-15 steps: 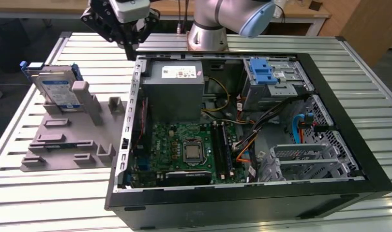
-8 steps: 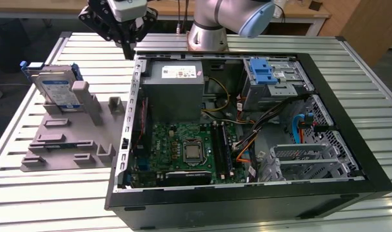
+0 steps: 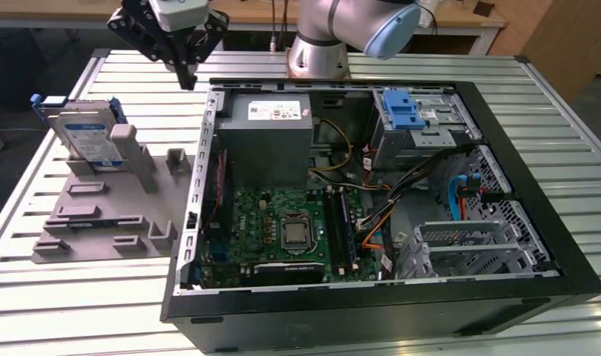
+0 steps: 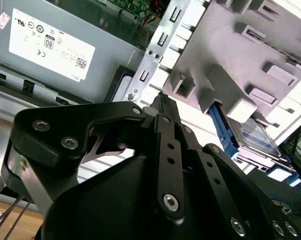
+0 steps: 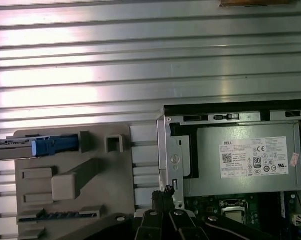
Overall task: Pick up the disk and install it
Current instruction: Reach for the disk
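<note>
The disk (image 3: 87, 135) is a silver-grey hard drive with a white-and-blue label and blue rails. It stands upright on its edge in a slot of the grey holder (image 3: 102, 222) at the exterior view's left. In the first wrist view the disk (image 5: 38, 145) appears edge-on, and in the second wrist view the disk (image 4: 254, 136) sits behind the holder's posts. My gripper (image 3: 187, 77) hangs above the table between the holder and the case's back corner, apart from the disk. Its black fingertips (image 4: 163, 100) meet with nothing between them, and the gripper (image 5: 163, 193) is shut.
An open black computer case (image 3: 538, 245) lies on the slatted metal table (image 3: 83, 311). Inside are the grey power-supply box (image 3: 265, 141), the motherboard (image 3: 291, 230), loose cables and a metal drive cage with a blue latch (image 3: 412, 115). The arm's base (image 3: 320, 52) stands behind the case.
</note>
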Action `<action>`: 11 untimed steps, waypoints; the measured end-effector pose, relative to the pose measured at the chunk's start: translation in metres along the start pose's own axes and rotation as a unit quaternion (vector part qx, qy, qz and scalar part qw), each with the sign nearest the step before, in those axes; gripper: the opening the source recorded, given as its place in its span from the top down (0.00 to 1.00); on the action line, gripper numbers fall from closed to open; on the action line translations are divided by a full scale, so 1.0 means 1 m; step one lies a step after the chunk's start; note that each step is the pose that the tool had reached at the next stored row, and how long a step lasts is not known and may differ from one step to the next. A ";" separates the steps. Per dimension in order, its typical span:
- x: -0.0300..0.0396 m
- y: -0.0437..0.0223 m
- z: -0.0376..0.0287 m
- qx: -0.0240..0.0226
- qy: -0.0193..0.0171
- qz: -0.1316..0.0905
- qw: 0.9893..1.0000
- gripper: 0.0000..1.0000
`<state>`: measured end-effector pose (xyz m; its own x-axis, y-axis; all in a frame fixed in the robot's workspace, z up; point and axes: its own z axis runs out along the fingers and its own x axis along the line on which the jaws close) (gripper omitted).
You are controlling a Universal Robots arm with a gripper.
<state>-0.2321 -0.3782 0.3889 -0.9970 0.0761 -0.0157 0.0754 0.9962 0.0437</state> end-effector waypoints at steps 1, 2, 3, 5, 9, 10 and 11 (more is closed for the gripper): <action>0.0021 0.0001 0.0001 0.000 0.000 0.000 1.000 0.89; 0.0042 0.0002 0.0002 0.000 0.000 0.000 1.000 0.89; 0.0062 0.0004 0.0003 0.000 0.000 0.000 1.000 0.89; 0.0101 0.0006 0.0004 0.000 0.000 0.000 1.000 0.89; 0.0171 0.0011 0.0007 0.000 0.000 0.000 1.000 0.89; 0.0186 0.0013 0.0008 0.000 0.000 0.000 1.000 0.89; 0.0201 0.0014 0.0008 0.000 0.000 0.000 1.000 0.89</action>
<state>-0.2520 -0.3753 0.3878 -0.9970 0.0762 -0.0153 0.0755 0.9962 0.0437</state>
